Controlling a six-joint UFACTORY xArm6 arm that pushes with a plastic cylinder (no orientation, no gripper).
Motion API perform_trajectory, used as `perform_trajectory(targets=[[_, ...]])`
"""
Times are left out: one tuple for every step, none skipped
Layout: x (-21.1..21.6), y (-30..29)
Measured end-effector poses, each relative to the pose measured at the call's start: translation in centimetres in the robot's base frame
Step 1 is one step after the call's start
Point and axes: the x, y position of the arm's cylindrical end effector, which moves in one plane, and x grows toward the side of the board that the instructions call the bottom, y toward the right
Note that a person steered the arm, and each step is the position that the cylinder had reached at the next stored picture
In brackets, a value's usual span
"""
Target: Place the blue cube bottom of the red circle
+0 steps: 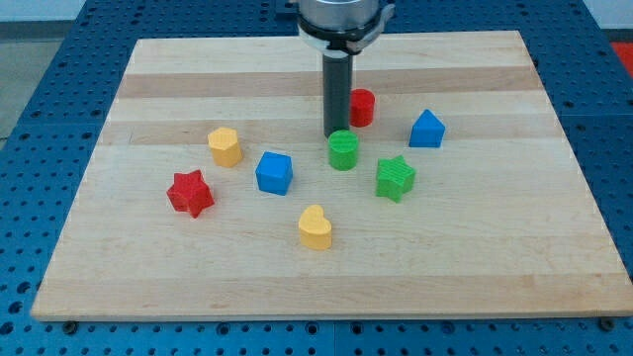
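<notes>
Blue cube (274,172) sits untouched, well left of the red circle (362,107), my tip (335,135) between circle and green cylinder (343,150) — no jaws, everything left.

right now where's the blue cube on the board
The blue cube sits left of the view's centre, between the yellow block to its upper left and the green cylinder to its right, well left of my tip.

The scene is lit brightly and evenly from above. Only short, soft shadows are cast on the wooden surface (198,277) beside the blocks. No glare is seen. Focus is sharp throughout, and little edge distortion is noticed.
</notes>
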Motion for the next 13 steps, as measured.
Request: perform_trajectory(targets=[[0.0,-1.9],[0.6,-2.6],[1.9,-0.7],[2.8,2.3],[3.4,4.8],[4.5,6.1],[6.4,7.0],[7.6,8.1],[8.8,5.8],[10.0,0.8],[10.6,-2.5],[10.8,-5.9],[10.8,-8.3]])
